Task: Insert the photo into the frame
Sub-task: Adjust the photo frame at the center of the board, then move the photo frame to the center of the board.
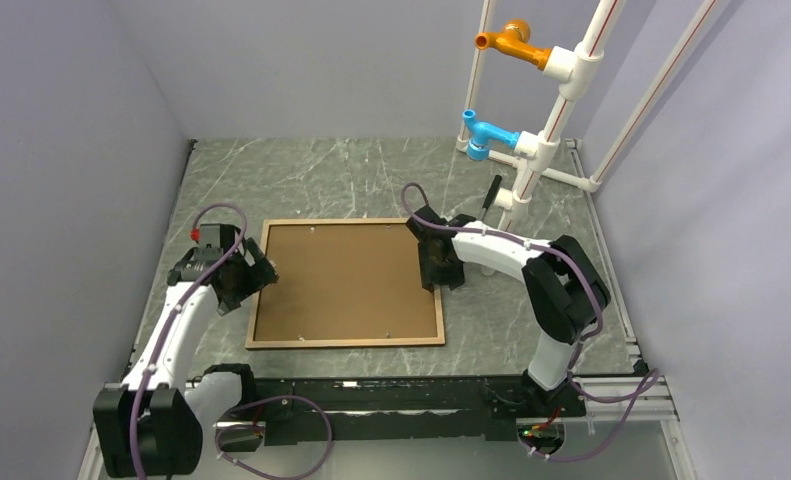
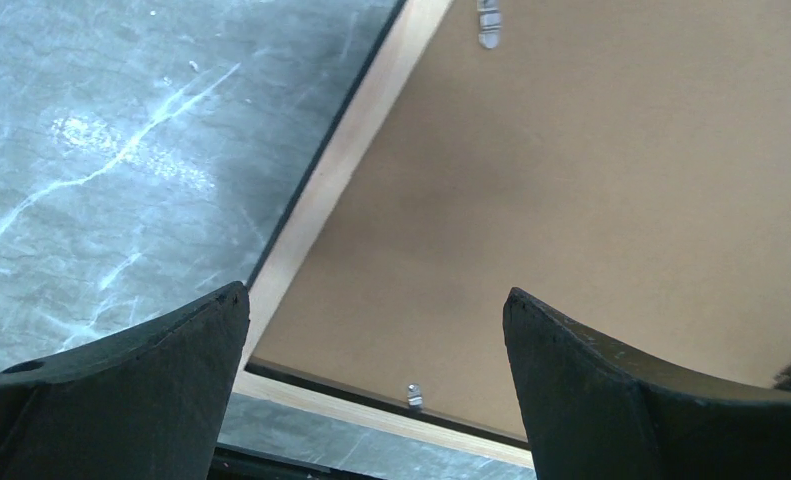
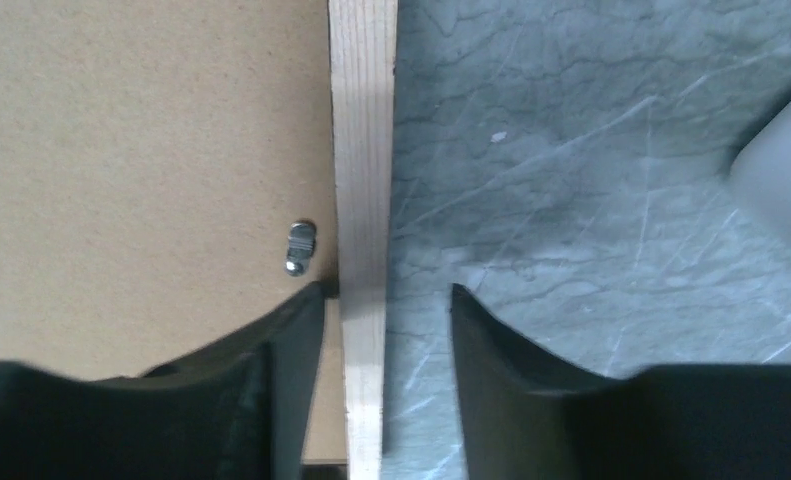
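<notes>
The frame [image 1: 351, 341] lies back-up on the table [image 1: 271, 170] with its backing board [image 1: 346, 280] seated in it. Its right rail runs between the fingers of the right gripper [image 3: 386, 290], whose jaws stand partly open astride it without pinching, while the left gripper [image 2: 373, 290] hangs wide open over the near left corner, holding nothing. The photo shows in no view. The frame looks light, stiff and possibly glazed, so a gentle pinch across that rail seems best, behind the small metal clip [image 3: 299, 247].
</notes>
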Tool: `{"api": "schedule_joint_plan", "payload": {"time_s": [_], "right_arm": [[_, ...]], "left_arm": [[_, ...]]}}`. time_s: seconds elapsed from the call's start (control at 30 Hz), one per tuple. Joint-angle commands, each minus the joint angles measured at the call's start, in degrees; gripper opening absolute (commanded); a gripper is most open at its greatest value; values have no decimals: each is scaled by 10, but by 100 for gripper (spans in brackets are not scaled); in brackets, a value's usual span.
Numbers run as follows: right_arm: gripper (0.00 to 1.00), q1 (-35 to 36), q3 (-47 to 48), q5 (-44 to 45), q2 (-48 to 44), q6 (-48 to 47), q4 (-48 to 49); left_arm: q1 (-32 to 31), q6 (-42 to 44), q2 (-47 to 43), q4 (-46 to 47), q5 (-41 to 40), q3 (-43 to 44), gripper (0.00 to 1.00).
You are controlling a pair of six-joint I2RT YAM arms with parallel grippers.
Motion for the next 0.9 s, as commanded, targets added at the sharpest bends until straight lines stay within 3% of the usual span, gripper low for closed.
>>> {"api": "schedule_joint_plan", "payload": {"time_s": [0.0,0.13,0.27,0.43,0.53,0.7,0.87], "right_arm": [[60,-16,-12,-22,-34,-18,-2],[79,-35,-14,-72,-41,-14,23],[86,-48,-10,-124,-29,-10,46],[86,-50,-4,-175,-13,2,63],[85,-50,-12,-190,-16,8,68],[83,-50,-39,-212,-34,13,71],[82,-46,-83,-225,-66,29,78]], "left_arm": [[20,30,46,25,-2,-5,99],[37,34,95,47,7,-11,100],[52,33,153,73,23,-19,99],[53,38,212,123,100,-38,99],[51,33,211,143,139,-62,92],[38,6,152,146,162,-118,82],[-27,-60,76,125,153,-164,79]]}}
